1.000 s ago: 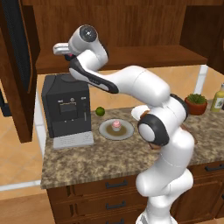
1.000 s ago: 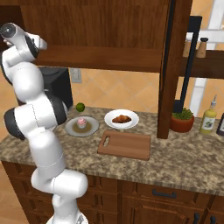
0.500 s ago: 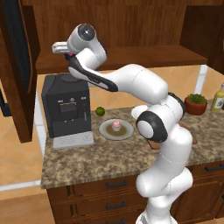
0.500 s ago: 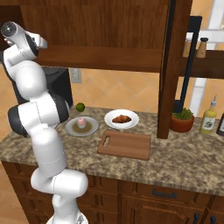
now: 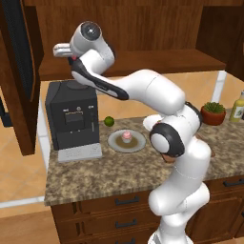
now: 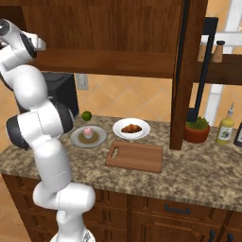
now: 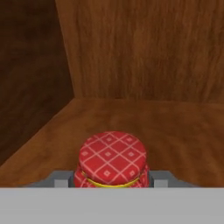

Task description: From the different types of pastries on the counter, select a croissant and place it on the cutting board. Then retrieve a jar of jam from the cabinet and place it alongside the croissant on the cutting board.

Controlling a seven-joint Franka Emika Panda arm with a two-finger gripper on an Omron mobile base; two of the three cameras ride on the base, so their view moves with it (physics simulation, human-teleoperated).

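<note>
- The flat rectangular reddish-brown wooden cutting board [image 6: 134,157] lay on the speckled brown-and-beige granite counter [image 6: 203,168], near its front edge, and nothing was on it.
- Just behind the board, the small golden-brown crescent-shaped croissant [image 6: 131,128] rested on a round white plate [image 6: 143,125]. So the first part of the task, as I judge it, was not yet done.
- Beside that plate, the small cupcake with pink frosting [image 6: 87,132] stood on a round grey plate [image 6: 100,139], apart from the croissant.
- Farther and higher, the white arm reached into the large dark-brown wooden cabinet [image 6: 104,28], over its wide shelf [image 6: 108,64].
- In the hand view the two-finger gripper [image 7: 110,179] was around the small squat jar of jam with the red checked lid [image 7: 112,157]. Its grey fingers [image 7: 60,179] lay against the two sides of the jar, so they seemed to pinch it.
- The jar was held upright above the shelf near the left back corner; I saw that it was lifted.
- What remained, in my judgement: to carry the jar down to the board, and to move the croissant there too.
</note>
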